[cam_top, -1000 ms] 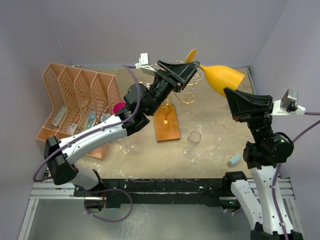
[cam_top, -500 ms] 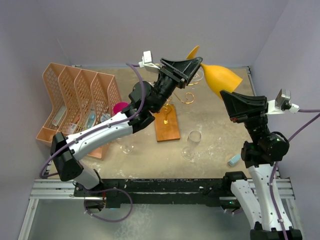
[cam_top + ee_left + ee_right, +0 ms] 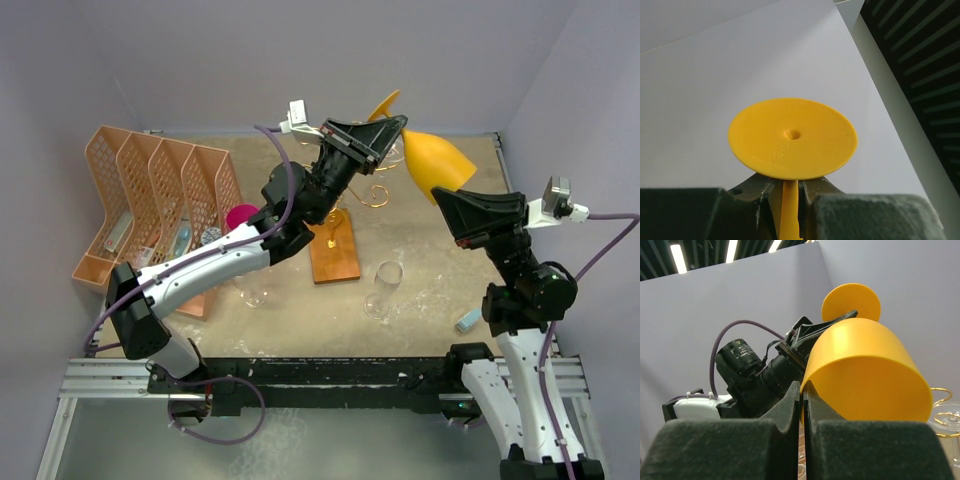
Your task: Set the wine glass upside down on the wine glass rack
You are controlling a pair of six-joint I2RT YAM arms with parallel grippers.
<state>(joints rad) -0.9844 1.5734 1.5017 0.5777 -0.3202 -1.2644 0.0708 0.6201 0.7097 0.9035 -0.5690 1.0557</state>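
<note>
Wine glass [image 3: 440, 160] stem mostly behind left fingers [image 3: 695, 212]

Left arm [image 3: 200, 265] stretches upward, left fingers [image 3: 756, 192] gripping the wine glass [image 3: 792, 137] stem (right fingers [image 3: 787, 407] pinch its rim).

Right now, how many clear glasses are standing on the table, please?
2: a clear glass right of the wine glass rack, another beside the left arm; more may be hidden.

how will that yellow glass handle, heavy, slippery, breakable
Probably light and tough: the yellow glass is opaque with a moulded mark on its foot, so likely plastic. Its smooth thin stem could twist in the left gripper. Laid down, the round bowl would likely roll.
</note>
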